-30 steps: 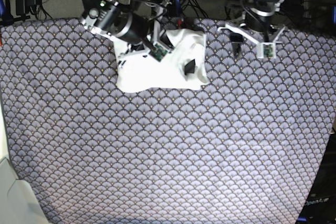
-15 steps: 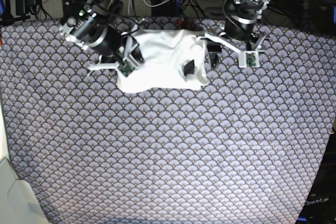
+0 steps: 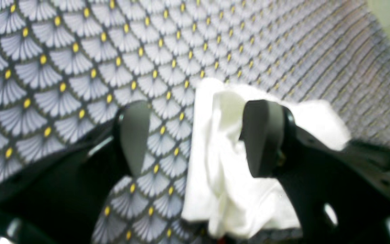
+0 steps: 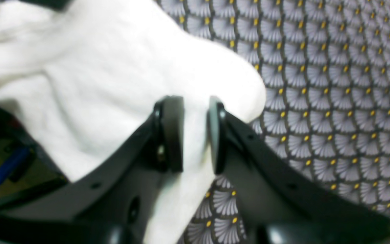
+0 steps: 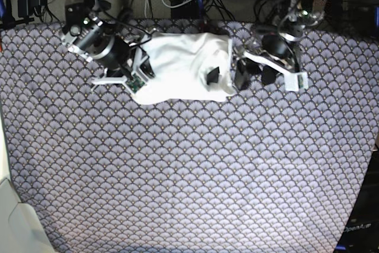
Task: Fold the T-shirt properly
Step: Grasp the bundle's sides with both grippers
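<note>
Though folded, the soft T-shirt (image 5: 183, 66) (white cotton) lies rumpled on scalloped cloth (image 5: 195, 170).

Both arms are bent low at the far side. The left claw (image 3: 195, 139) is spread wide. The right claw (image 4: 196, 134) seems parted a little, though blurred.

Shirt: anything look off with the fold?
The T-shirt is a folded bundle at the far edge of the table, but not tidy: its near edge is wavy, the left near corner bulges out, and the side by the left gripper lies in loose bunched layers. A small black tag shows on top.
</note>
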`<state>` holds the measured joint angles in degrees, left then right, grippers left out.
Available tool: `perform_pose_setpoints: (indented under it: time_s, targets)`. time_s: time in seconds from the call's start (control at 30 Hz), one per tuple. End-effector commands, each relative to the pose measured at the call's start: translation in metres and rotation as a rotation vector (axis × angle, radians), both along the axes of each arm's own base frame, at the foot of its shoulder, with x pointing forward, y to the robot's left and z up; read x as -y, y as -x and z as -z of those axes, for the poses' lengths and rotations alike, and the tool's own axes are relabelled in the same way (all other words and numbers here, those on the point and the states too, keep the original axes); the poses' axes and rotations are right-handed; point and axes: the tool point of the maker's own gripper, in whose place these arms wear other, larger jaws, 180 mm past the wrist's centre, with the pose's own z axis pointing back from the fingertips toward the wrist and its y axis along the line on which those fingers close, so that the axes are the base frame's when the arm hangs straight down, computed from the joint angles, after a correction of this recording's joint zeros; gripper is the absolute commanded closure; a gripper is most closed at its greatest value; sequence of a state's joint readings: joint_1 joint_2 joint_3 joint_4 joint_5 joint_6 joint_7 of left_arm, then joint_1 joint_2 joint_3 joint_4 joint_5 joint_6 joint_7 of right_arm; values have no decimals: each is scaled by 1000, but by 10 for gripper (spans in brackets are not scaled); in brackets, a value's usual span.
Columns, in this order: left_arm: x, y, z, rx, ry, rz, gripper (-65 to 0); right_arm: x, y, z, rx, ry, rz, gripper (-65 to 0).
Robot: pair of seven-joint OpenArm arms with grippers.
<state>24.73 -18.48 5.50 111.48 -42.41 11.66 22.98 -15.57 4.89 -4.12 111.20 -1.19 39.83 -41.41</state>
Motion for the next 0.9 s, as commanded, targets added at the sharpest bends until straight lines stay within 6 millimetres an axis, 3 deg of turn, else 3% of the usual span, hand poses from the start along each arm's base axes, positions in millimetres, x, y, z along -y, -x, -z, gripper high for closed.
perform_pose_setpoints:
  time_s: [0.0,0.57,0.87]
  targets:
    - [1,-2,-8,20,24,9,-429,-4,-9,-14,50,-29,-8,-147]
    - [2,-11,-15,27,74,23,-429,-6,-9,-14,53,-31,-14,-147]
    - [38,2,0,-105,99,167,-430,-6,-9,-14,53,-31,-14,-147]
